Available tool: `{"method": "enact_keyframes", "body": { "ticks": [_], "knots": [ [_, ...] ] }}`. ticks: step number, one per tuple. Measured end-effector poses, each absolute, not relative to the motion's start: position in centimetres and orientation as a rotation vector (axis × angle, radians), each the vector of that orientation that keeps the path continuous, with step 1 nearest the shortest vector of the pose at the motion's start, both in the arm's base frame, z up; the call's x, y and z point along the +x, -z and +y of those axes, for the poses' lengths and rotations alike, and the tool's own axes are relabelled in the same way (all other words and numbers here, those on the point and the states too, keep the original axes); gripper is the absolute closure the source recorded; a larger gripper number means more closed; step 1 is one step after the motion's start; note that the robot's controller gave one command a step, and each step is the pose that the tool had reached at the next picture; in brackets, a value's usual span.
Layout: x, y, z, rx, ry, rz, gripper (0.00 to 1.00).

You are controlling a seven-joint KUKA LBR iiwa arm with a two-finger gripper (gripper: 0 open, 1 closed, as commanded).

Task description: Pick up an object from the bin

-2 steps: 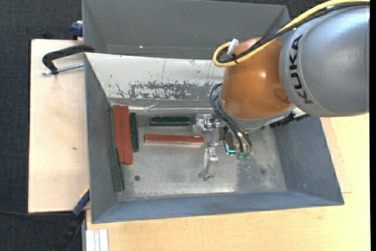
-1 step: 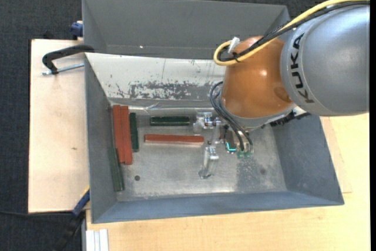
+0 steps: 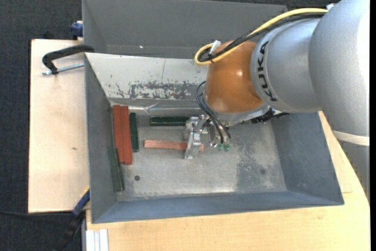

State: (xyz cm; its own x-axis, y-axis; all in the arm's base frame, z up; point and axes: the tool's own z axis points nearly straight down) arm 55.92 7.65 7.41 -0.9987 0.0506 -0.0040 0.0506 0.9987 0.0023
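Lying flat to the right of the long red block (image 3: 122, 133), a thin reddish-brown strip (image 3: 163, 144) runs away from it and meets the tool (image 3: 194, 143) at its far end. Whether the tool is open or gripping the strip cannot be told. A dark green stick (image 3: 167, 121) lies right of the block and farther back, and a second green stick (image 3: 134, 131) lies just beside the block, on the floor of the grey bin (image 3: 176, 197).

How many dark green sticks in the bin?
3. One stick at the left wall's foot; one stick right beside the red block; one stick near the back wall. The arm may hide more.
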Motion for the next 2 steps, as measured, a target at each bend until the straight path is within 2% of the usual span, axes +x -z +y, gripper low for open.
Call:
{"method": "enact_keyframes", "body": {
  "ticks": [1,2],
  "knots": [
    [55.9,-7.4,7.6,0.08,-0.004,3.137,1.0],
    [53.4,-21.7,6.5,0.007,-0.002,3.136,1.0]
  ]
}}
